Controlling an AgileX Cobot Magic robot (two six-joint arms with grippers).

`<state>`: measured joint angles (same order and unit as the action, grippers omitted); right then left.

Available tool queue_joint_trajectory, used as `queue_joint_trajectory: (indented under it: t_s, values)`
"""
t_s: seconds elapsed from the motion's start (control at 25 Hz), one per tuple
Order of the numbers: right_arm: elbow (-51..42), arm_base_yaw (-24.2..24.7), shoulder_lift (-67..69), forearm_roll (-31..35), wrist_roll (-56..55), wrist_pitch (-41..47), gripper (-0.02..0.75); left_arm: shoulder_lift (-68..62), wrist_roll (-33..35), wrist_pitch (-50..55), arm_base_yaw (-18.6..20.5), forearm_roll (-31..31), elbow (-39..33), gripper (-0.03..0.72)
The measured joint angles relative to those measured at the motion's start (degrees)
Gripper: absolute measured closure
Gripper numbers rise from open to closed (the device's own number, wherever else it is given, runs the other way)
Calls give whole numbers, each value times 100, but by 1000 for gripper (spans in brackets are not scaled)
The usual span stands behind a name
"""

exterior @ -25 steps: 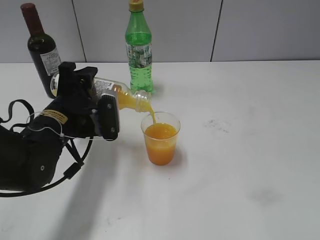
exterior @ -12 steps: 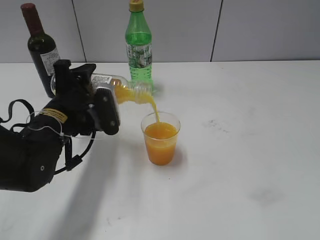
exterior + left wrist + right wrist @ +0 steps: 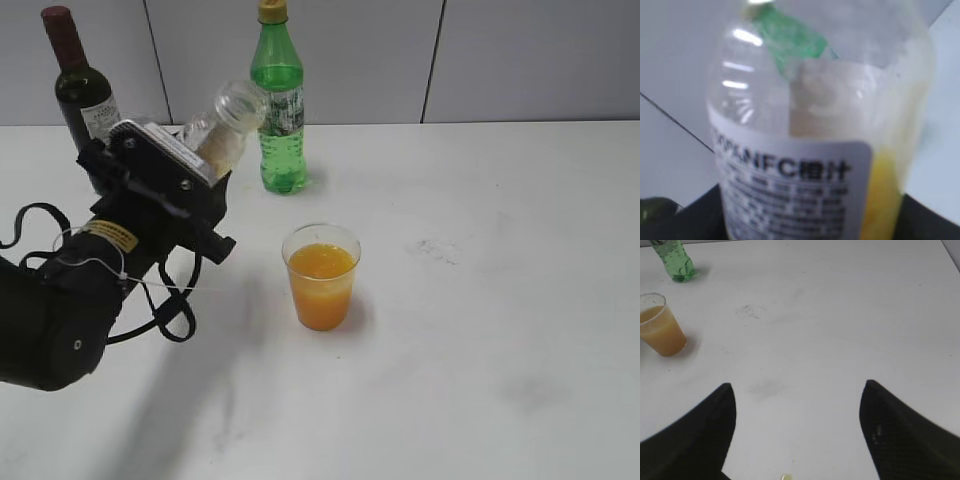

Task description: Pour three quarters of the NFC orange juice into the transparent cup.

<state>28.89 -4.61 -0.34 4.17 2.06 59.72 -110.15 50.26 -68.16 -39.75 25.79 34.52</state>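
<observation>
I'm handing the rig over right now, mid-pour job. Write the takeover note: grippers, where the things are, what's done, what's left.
Left gripper: shut on the NFC orange juice, held off the table, neck tilted up, no stream; little juice remains at its bottom.
Right gripper: open, empty, hanging over bare table.
Transparent cup: upright on the table, right of the left arm, filled with juice to about three quarters.
Done: the pour looks complete.
Left: set the bottle down upright, clear of the cup, the green bottle and the wine bottle.

White table (image 3: 500,300) with transparent cup (image 3: 321,277), green bottle (image 3: 278,100), wine bottle (image 3: 80,95).
</observation>
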Motion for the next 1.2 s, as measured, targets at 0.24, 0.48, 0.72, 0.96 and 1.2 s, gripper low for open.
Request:
queue_joint_trajectory:
  t_s: [0.24, 0.48, 0.72, 0.96, 1.2]
  values:
    - [0, 0, 0, 0, 0, 0, 147, 0, -1990, 0, 370, -62, 0, 218]
    - [0, 0, 0, 0, 0, 0, 147, 0, -3276, 103, 1066, -816, 60, 218]
    - [0, 0, 0, 0, 0, 0, 147, -261, -3860, 672, 1761, -1515, 761, 218]
    - [0, 0, 0, 0, 0, 0, 147, -969, -4017, 793, 1855, -1724, 1783, 218]
    - [0, 0, 0, 0, 0, 0, 147, -1905, -4066, 809, 1855, -1726, 2591, 218]
